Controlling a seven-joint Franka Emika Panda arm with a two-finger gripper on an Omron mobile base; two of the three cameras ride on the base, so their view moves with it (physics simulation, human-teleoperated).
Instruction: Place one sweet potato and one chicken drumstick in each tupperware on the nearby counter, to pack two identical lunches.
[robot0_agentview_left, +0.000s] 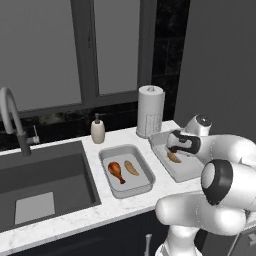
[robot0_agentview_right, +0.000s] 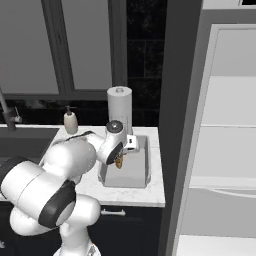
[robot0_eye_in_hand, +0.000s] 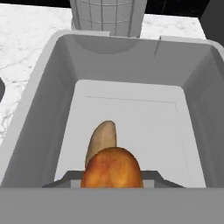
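gripper (robot0_eye_in_hand: 112, 183) closed on chicken drumstick (robot0_eye_in_hand: 112, 168), low inside right tupperware (robot0_eye_in_hand: 43, 113), sweet potato (robot0_eye_in_hand: 102, 139) on its floor; paper towel roll (robot0_agentview_left: 150, 111) behind it.

We're looking at a chunky glossy white arm (robot0_agentview_left: 210, 200), all rounded bulbous segments, with dark bands at the joints and a dark round cap near the wrist.

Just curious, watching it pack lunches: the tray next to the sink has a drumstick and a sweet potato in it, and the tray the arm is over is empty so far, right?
Not quite. The tray next to the sink does hold a drumstick and a sweet potato. But the other tray is not empty: the hand view shows a sweet potato lying in it.
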